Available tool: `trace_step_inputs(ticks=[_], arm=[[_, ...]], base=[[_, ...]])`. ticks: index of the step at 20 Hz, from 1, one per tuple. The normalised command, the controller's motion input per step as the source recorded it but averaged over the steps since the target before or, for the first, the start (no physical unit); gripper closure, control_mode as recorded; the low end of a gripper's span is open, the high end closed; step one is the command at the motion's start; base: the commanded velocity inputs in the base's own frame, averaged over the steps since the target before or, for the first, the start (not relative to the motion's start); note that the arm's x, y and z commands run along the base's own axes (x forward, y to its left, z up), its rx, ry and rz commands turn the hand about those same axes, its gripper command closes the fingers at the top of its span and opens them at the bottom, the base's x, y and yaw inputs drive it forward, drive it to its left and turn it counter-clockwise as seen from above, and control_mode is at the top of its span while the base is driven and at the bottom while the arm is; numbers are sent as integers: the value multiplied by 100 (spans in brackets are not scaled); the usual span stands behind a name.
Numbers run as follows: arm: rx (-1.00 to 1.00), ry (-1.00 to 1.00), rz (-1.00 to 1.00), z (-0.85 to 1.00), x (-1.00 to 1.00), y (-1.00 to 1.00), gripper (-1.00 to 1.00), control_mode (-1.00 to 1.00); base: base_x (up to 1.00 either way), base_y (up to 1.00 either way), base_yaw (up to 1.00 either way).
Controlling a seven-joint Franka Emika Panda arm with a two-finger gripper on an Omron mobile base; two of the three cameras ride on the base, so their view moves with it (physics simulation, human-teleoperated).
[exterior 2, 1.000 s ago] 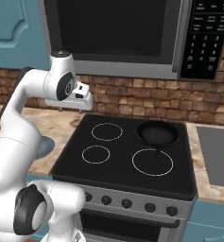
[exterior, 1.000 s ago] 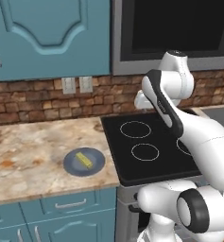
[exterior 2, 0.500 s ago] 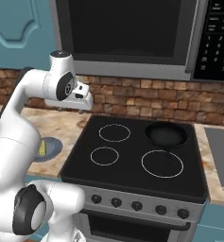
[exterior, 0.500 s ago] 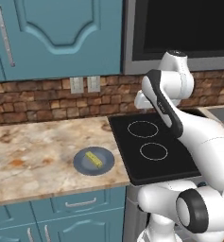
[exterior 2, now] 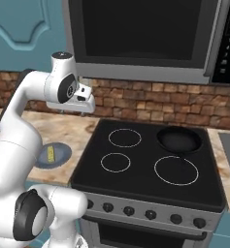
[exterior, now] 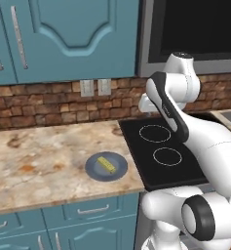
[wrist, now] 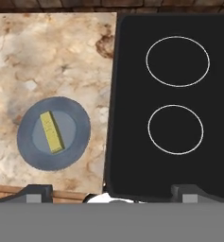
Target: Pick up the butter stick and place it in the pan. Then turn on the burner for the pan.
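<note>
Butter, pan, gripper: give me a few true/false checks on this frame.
1. The butter lies on the plate. True.
2. The pan sits on a front burner. False: it is on the back right burner.
3. The gripper holds the butter. False: its jaws are open and empty, high above the counter's edge by the stove.
4. The plate is on the counter, left of the stove. True.
5. The pan already has butter in it. False: it is empty.
</note>
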Motion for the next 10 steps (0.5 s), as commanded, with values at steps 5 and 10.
trace_step_inputs(ticks=[5, 10], arm=[[0, 0, 0, 0, 0, 0, -100, 100], [0, 0, 0, 0, 0, 0, -100, 100]], base=[[32, 13, 1], [35, 5, 4]])
